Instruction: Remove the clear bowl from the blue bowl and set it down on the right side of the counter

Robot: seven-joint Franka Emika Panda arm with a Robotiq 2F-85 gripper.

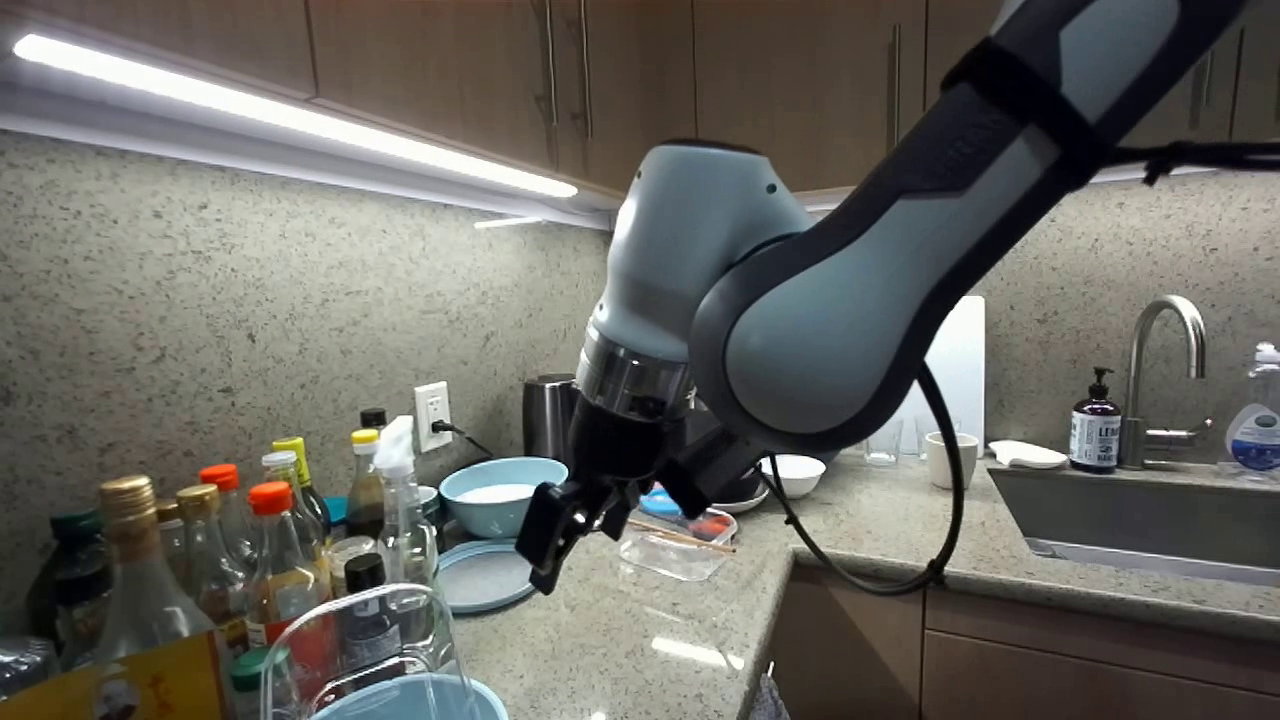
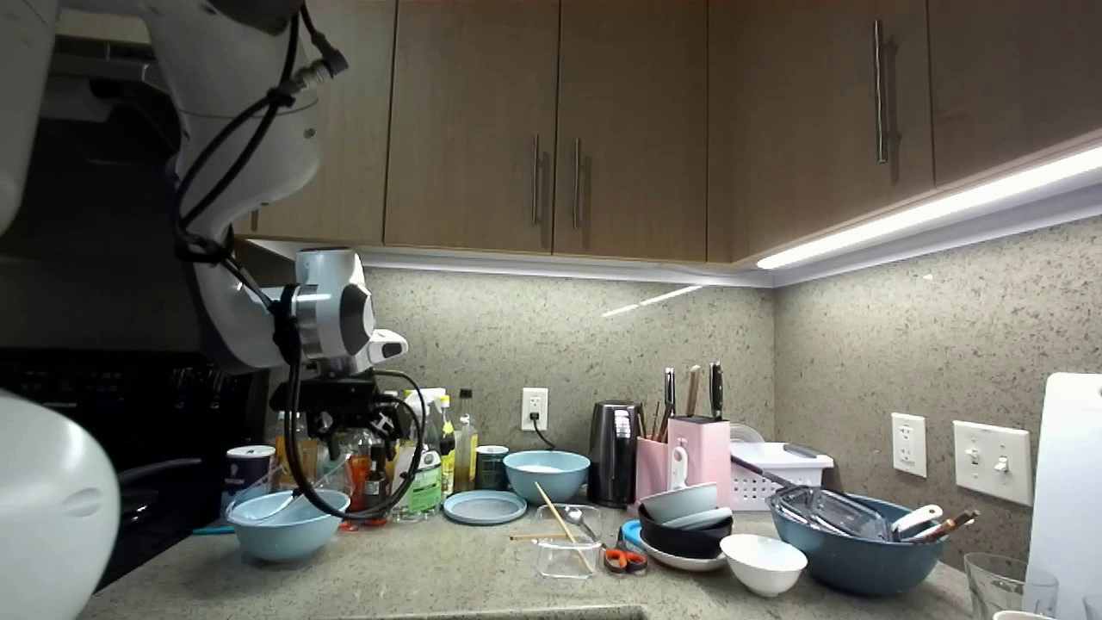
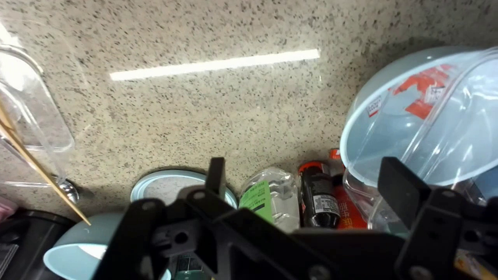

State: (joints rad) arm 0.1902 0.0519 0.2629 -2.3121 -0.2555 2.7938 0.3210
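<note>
The pale-blue bowl (image 3: 393, 136) stands at the right of the wrist view; it also shows in both exterior views (image 1: 420, 697) (image 2: 284, 530). The clear bowl (image 3: 437, 124) rests tilted inside it, part of its rim standing above the blue rim in an exterior view (image 1: 375, 625). It is faint against the blue in an exterior view (image 2: 269, 508). My gripper (image 3: 303, 171) is open and empty, held above the counter (image 3: 218, 109). It hangs beside and higher than the blue bowl, as both exterior views show (image 1: 575, 540) (image 2: 362, 435). One finger overlaps the blue bowl's rim in the wrist view.
Several bottles (image 1: 280, 560) and a spray bottle (image 2: 422, 482) line the wall. A blue-rimmed plate (image 2: 485, 507) and a smaller-looking blue bowl (image 2: 547, 474) stand farther along. A shallow clear dish (image 2: 566, 555) with chopsticks, scissors (image 2: 624, 560) and stacked bowls (image 2: 684, 538) follow.
</note>
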